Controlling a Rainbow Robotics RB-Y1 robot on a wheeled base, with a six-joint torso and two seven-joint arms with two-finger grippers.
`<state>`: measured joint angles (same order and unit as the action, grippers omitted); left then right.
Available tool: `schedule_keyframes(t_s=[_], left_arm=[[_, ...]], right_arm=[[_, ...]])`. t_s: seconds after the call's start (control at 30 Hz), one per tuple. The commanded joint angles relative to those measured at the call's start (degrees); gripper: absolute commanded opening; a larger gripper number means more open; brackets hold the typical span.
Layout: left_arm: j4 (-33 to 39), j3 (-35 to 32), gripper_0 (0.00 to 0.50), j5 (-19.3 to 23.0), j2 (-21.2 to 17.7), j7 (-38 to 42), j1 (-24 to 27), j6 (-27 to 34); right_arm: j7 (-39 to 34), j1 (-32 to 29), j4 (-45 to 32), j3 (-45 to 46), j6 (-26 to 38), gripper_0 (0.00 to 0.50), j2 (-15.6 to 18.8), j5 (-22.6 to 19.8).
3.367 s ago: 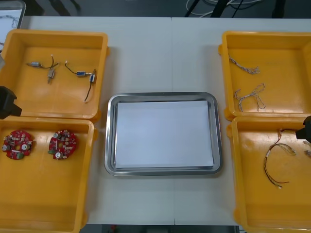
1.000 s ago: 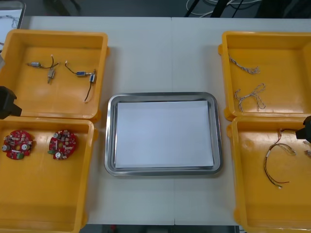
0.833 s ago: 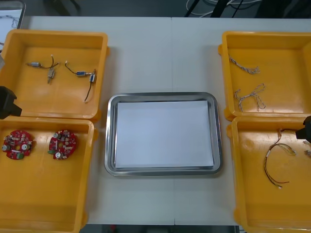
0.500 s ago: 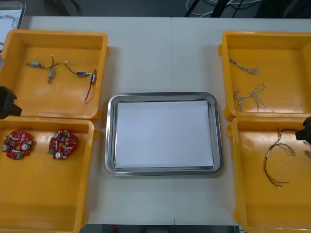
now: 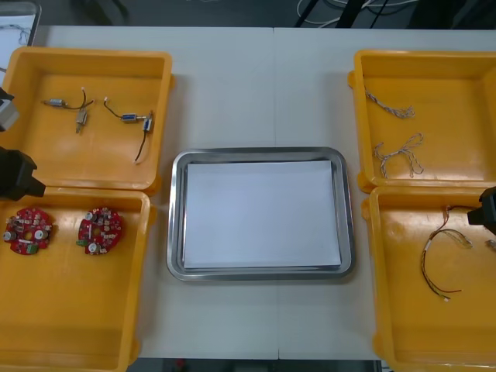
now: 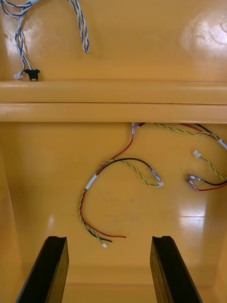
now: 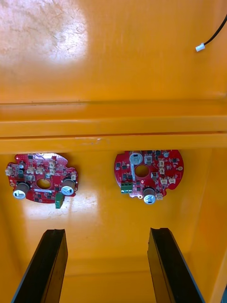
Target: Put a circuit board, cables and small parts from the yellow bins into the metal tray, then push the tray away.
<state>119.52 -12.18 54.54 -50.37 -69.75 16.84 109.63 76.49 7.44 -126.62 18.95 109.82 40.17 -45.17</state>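
Metal tray sits close between yellow bins; left end effector and right end effector gape wide.

Four yellow bins, one metal tray, two circuit boards, two blue-white cables.

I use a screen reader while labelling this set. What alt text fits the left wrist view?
The left gripper, jaws open, hovers above a yellow bin holding two round red circuit boards that lie side by side, apart. Past the bin's far wall, the white-tipped end of a black cable lies in the next bin.
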Motion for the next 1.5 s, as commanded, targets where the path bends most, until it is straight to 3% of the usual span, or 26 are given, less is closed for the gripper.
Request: schedule_keyframes(t_s=[0.03, 0.37, 0.6, 0.83, 1.03, 1.5], left_arm=[[-0.1, -0.7, 0.5, 0.1, 0.4, -2.1, -1.4, 0.4], [-0.1, -0.6, 0.5, 5.5, -5.7, -3.5, -7.6, 0.1], [1.3, -0.4, 0.5, 7.0, -10.2, -7.2, -14.1, -9.3], [1.3, 0.2, 0.5, 8.2, -13.4, -9.7, -19.2, -18.0], [1.1, 3.6, 0.5, 8.0, -16.7, -10.4, -22.1, -26.3], [-3.2, 13.4, 0.5, 7.2, -22.4, -11.9, -24.9, -43.8]], right_arm=[[-1.3, -1.8, -0.4, -0.3, -0.3, 0.5, -1.0, 1.8], [-3.1, -4.5, -0.4, -1.0, -5.3, 0.5, -4.5, 6.9], [-5.2, -5.2, -0.3, -1.3, -6.9, 0.5, -8.8, 11.5], [-10.2, -7.1, -0.3, -4.9, -10.0, 0.5, -10.8, 16.5], [-17.2, -7.3, 1.7, -6.5, -12.0, 0.5, -11.2, 16.3], [-20.7, -7.3, 7.8, -6.6, -15.2, 0.5, -11.7, 14.6]])
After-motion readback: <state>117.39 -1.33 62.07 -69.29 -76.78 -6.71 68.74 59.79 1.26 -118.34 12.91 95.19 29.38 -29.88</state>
